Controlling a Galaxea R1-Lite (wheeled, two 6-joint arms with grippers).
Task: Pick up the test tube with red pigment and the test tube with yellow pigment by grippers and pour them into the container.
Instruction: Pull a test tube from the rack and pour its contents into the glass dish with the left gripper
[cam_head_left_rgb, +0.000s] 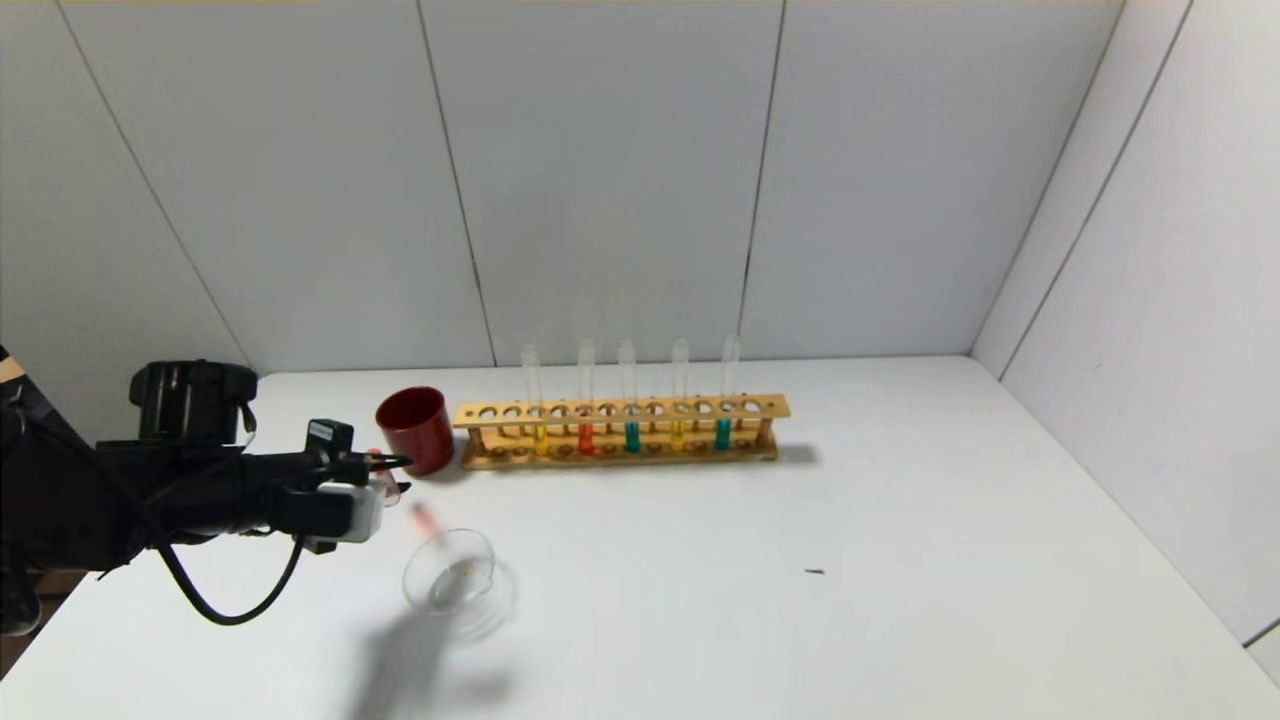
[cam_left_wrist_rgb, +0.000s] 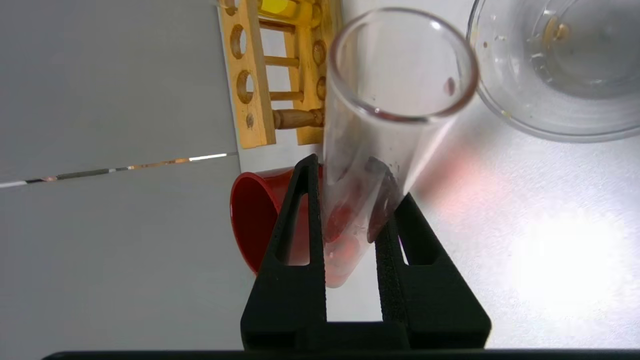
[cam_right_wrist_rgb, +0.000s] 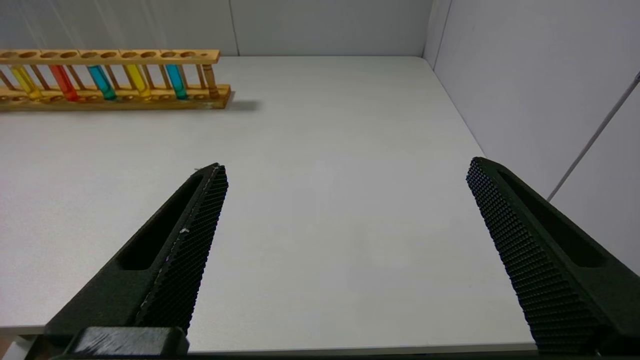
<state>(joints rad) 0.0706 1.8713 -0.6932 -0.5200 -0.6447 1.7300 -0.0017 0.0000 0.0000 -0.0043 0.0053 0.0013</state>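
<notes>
Above the white tabletop (cam_head_left_rgb: 900, 520), near its left edge, the left gripper (cam_left_wrist_rgb: 350, 235) clamps a red-stained test tube (cam_left_wrist_rgb: 385, 125), mouth beside the glass container (cam_head_left_rgb: 450, 572); the right gripper (cam_right_wrist_rgb: 345, 250), cut off, gapes wide.

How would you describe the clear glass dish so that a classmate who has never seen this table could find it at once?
Start at the wooden rack of tubes by the back wall, then move to the dark red cup at its left end. In front of the cup sits the glass dish, the only low, see-through vessel on the table.
</notes>
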